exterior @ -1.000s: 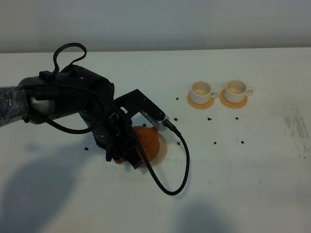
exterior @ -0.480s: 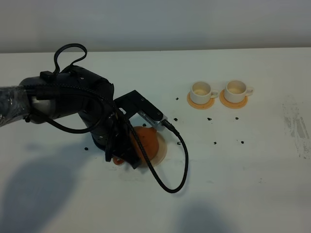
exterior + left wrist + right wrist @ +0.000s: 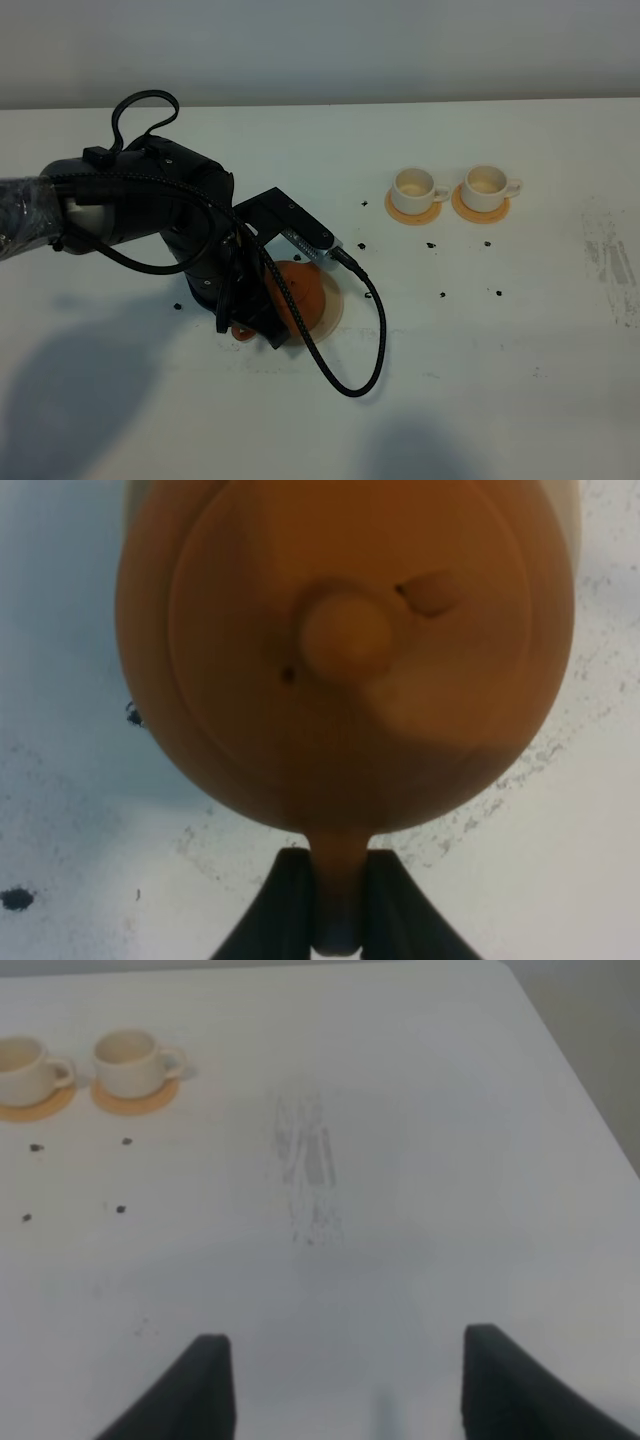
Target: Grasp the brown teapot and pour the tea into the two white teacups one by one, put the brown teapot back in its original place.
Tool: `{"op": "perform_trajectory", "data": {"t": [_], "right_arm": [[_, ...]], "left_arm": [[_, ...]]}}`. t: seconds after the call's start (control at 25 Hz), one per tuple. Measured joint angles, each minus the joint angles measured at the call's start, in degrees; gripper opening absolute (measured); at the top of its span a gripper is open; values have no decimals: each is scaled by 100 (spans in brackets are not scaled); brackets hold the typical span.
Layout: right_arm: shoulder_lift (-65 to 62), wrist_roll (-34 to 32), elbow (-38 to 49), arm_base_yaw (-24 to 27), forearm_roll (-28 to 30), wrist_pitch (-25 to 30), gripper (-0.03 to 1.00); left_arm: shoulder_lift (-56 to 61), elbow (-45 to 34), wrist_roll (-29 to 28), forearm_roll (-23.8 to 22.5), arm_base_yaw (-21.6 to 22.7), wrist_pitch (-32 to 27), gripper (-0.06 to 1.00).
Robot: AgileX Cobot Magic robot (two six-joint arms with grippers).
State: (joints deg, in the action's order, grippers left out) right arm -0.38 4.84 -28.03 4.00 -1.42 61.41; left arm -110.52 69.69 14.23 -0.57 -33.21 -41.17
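The brown teapot sits on its round tan coaster left of centre, mostly covered by my left arm. In the left wrist view the teapot fills the frame, lid knob facing the camera. My left gripper is shut on the loop handle, one dark finger on each side. The two white teacups stand side by side on small orange coasters at the back right, also seen as teacups. My right gripper hangs open over bare table, far from them.
Black specks lie scattered between the teapot and the cups. A black cable loops from the left arm onto the table in front of the teapot. Grey scuff marks streak the table near its right edge.
My left arm has shifted slightly down and left over the teapot, and a bit more of the handle now shows beneath it. The cups have not moved.
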Motion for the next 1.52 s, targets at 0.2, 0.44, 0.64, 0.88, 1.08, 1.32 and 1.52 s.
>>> {"op": "perform_trajectory", "data": {"t": [0.2,0.44,0.64,0.88,1.08,1.32,1.52], "right_arm": [[0,0,0,0,0,0,52],[0,0,0,0,0,0,52],[0,0,0,0,0,0,52],[0,0,0,0,0,0,52],[0,9,0,0,0,0,52],[0,9,0,0,0,0,52],[0,3,0,0,0,0,52]], "left_arm": [[0,0,12,0,0,0,9],[6,0,101,0,0,22,9],[92,0,145,57,0,130,9],[159,0,235,25,0,313,9],[159,-5,354,15,0,407,9],[159,-5,493,8,0,624,9],[159,-5,567,1,0,684,9]]}}
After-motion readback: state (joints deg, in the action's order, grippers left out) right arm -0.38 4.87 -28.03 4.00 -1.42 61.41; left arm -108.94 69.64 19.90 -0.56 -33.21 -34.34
